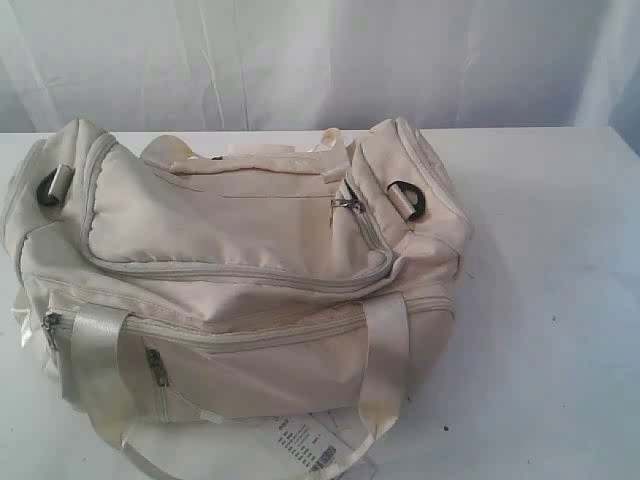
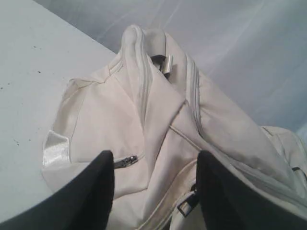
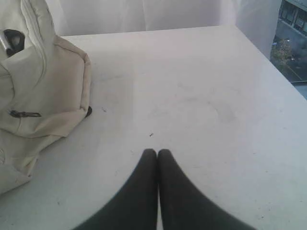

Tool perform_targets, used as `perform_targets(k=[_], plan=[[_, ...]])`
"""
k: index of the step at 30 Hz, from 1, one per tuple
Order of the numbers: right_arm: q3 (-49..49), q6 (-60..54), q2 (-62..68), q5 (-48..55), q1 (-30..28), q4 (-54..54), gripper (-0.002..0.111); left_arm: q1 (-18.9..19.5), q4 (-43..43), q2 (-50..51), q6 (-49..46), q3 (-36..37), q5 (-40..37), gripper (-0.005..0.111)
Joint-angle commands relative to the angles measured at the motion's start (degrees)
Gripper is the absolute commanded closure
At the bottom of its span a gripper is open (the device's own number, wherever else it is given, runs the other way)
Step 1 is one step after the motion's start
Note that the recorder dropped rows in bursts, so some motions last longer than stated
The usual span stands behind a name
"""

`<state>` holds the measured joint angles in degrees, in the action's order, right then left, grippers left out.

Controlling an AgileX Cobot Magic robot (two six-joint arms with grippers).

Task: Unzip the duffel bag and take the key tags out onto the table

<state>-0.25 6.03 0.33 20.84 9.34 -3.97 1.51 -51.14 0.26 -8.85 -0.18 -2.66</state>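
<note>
Cream cloth of the bag (image 1: pixel 230 270), slumped centre-left on the counter (image 1: pixel 550 300), was judged soft and limp; the zip pull (image 1: pixel 348 205) was favoured for gripping. The left pincer (image 2: pixel 154 158) was spread, the right pincer (image 3: pixel 157 152) pressed together.

Duffel bag (image 1: pixel 230 230): is showing plain cream-beige all over.
Zippers (image 1: pixel 240 275): are matching the bag's beige; the pulls are showing dull grey.
Straps (image 1: pixel 95 345): are gleaming a paler, satiny ivory.
D-rings (image 1: pixel 410 197): are showing dark grey to black.
Label (image 1: pixel 305 445): is showing white with black barcode stripes and print.
Table (image 1: pixel 560 300): is showing plain white, carrying a few tiny dark specks.
Curtain (image 1: pixel 300 60): is hanging pale white-grey.
Left gripper (image 2: pixel 156 157) and right gripper (image 3: pixel 157 152): are both showing black.
</note>
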Motion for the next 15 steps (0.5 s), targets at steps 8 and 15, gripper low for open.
perform_targets(k=[8, 15], plan=[[0.25, 0.11, -0.33, -0.79, 0.22, -0.37, 0.108, -0.23, -1.49, -0.26, -0.14, 0.18, 6.07, 0.051], [0.25, 0.11, -0.33, -0.79, 0.22, -0.37, 0.108, -0.23, -1.49, -0.26, 0.7, 0.18, 6.09, 0.051]])
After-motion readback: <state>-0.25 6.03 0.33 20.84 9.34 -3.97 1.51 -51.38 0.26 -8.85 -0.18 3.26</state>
